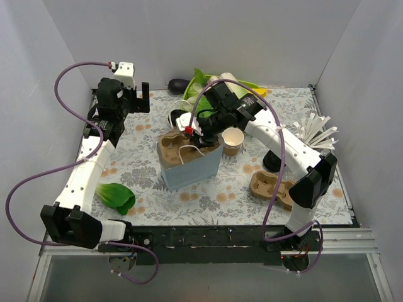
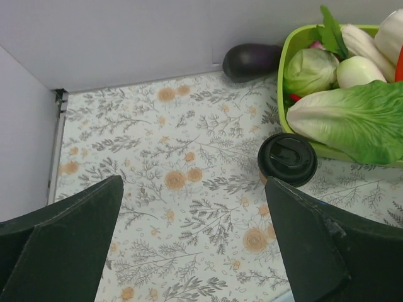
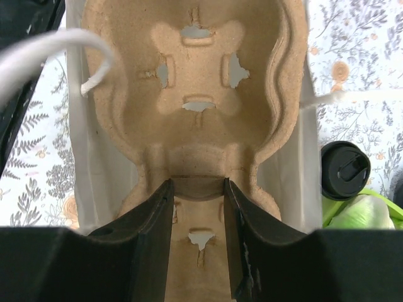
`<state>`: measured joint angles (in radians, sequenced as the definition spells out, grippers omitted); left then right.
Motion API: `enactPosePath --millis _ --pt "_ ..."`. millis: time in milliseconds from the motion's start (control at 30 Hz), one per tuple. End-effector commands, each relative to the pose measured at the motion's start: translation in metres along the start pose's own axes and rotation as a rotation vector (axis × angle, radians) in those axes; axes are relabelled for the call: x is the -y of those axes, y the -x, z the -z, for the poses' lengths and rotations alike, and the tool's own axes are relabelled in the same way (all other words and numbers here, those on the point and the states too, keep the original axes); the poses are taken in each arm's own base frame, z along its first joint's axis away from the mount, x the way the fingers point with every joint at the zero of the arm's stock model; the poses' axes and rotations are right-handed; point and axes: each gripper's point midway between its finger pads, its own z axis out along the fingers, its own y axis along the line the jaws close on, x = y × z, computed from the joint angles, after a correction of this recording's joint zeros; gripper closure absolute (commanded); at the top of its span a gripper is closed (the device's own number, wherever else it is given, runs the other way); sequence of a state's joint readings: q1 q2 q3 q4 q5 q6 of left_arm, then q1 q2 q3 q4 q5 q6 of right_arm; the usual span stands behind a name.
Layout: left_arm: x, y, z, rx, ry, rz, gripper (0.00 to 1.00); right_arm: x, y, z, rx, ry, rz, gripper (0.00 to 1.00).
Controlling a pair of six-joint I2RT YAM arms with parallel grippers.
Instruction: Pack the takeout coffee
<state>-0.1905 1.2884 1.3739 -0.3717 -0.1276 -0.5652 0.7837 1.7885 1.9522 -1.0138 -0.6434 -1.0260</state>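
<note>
Moulded brown pulp sits between the fingers of my right claw [image 3: 197, 189]. It is narrowed onto the centre ridge of the cup carrier [image 3: 198, 82], the one stiff spine that lets me hold the thing level. The carrier lies across the mouth of the blue bag [image 1: 192, 170]; I judge it is held there to be seated as a tray before any cup goes in. A white rope handle [image 3: 56, 44] flops over the bag's rim and across a corner of the carrier, where it could snag.

Beyond the bag, on its far side, the takeout coffee [image 2: 288, 158] stands upright on the bench [image 2: 157, 126] with its lid on, just beside the green tray [image 2: 301, 29] of vegetables. Whether they touch I cannot tell. It is not yet packed. My left claw [image 2: 189, 251] hangs wide apart and empty over the bench, to the far left of the bag and facing the coffee, ready for it by my guess. A lidless cup [image 1: 233, 141] stands just right of the bag.

The carrier hides the bag's bottom, and my own fingers cover the carrier's near pocket. From overhead my right arm covers most of the coffee. Whether the carrier rests on the bag or only hangs from my grip, I cannot tell.
</note>
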Motion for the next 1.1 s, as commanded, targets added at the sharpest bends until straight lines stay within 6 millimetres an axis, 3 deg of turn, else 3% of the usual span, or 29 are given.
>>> enactPosePath --millis 0,67,167,300,400,533,633,733,900,1067 --pt "-0.005 -0.001 -0.005 0.021 -0.024 0.077 0.02 -0.019 -0.008 0.005 -0.116 0.027 0.074 0.99" --pt "-0.008 -0.006 -0.008 0.02 -0.024 0.085 0.02 -0.026 -0.008 0.005 -0.135 0.047 0.074 0.99" --pt "-0.006 -0.029 -0.016 -0.017 -0.041 0.1 0.02 -0.033 -0.013 0.007 -0.161 0.086 0.041 0.99" --pt "0.005 -0.086 -0.026 -0.152 -0.089 0.135 0.02 -0.035 -0.022 0.0 -0.184 0.103 0.004 0.99" --pt "0.024 -0.119 -0.027 -0.25 -0.176 0.167 0.02 -0.032 -0.025 -0.003 -0.191 0.079 -0.018 0.99" --pt "0.067 -0.161 -0.015 -0.371 -0.41 0.209 0.02 -0.033 -0.024 -0.005 -0.184 0.067 -0.044 0.99" --pt "0.086 -0.175 -0.01 -0.41 -0.533 0.215 0.07 -0.035 -0.021 -0.003 -0.179 0.069 -0.068 0.99" --pt "0.104 -0.172 -0.001 -0.416 -0.657 0.236 0.09 -0.041 -0.018 0.001 -0.178 0.086 -0.096 0.99" --pt "0.132 -0.167 0.026 -0.434 -0.86 0.251 0.09 -0.056 -0.014 0.008 -0.178 0.124 -0.163 0.99" --pt "0.159 -0.183 0.061 -0.521 -0.988 0.248 0.1 -0.072 -0.008 0.014 -0.168 0.156 -0.259 0.99"
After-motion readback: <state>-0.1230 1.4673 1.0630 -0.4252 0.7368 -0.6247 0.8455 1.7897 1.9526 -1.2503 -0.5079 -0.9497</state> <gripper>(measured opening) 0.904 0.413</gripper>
